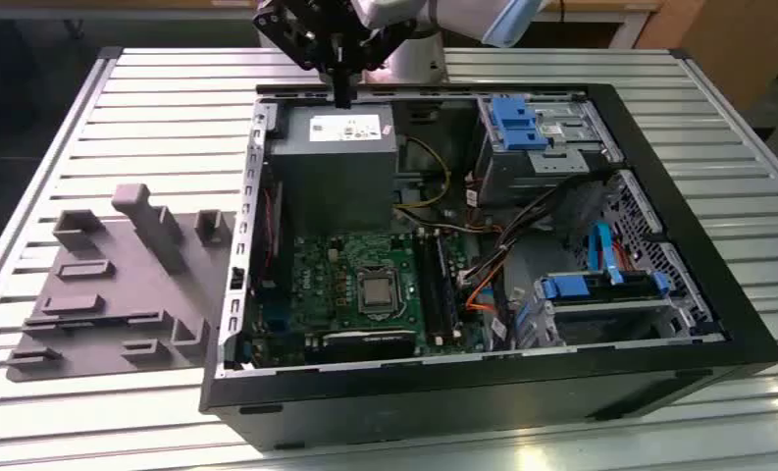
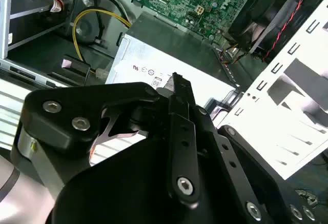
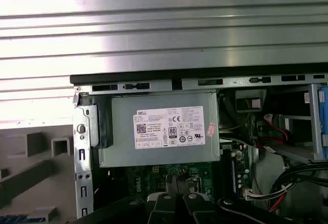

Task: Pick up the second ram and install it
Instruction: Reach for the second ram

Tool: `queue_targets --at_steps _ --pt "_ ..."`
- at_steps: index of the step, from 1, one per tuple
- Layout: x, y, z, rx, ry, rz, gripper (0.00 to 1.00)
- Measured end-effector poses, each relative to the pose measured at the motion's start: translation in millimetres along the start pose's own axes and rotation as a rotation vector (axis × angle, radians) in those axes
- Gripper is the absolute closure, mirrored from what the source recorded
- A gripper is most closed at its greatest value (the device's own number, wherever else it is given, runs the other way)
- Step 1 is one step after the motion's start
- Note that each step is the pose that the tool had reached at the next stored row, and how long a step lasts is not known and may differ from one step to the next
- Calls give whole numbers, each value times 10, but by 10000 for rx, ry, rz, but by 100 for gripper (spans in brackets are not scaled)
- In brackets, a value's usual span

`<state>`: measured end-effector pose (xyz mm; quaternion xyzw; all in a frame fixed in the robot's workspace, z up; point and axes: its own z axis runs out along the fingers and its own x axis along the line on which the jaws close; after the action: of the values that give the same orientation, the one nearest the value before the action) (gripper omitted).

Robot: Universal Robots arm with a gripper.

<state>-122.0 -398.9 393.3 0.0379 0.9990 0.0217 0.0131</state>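
Gripper (image 3: 174, 180) is the closest item in both wrist views (image 2: 178, 80). Its 2 black fingers meet at the tips with no gap visible and nothing clamped between them. In the exterior view the gripper (image 1: 342, 96) hangs tip-down over the far rim of the case (image 1: 702, 294), approx. above the far edge of the PSU (image 1: 330, 147).

1. Second ram (image 3: 20, 218): in the first wrist view, a blue strip at the frame edge lies flat on the grey fixture (image 3: 31, 178). Colour fits, but ID is not certain. It is outside the case and well apart from the gripper.
2. Fixture (image 1: 114, 285): grey plate with raised blocks and 1 sloped bar. It rests on the table just beside the case wall, on the exterior view's left.
3. Case: lies open-side up. The grey PSU (image 3: 159, 129), label up, sits in the far corner near the fixture side.
4. Mobo (image 1: 349, 285): green board next to the PSU, on the side away from the gripper. Long black slots (image 1: 435, 285) run along the edge toward the exterior view's right.
5. Drive cage (image 1: 533, 128): has blue latches and sits at the far corner, exterior view's right.
6. Table (image 1: 166, 98): slatted metal top that carries the case and fixture.
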Motion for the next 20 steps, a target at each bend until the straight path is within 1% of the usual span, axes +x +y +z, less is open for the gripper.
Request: queue_targets --at_steps 2,3,17,20 --pt "10 -1 0 0 0 0 89" --pt "43 -3 -1 1 0 0 89" --pt "76 -6 -2 1 0 0 89" --pt "93 -7 -2 1 0 0 89"
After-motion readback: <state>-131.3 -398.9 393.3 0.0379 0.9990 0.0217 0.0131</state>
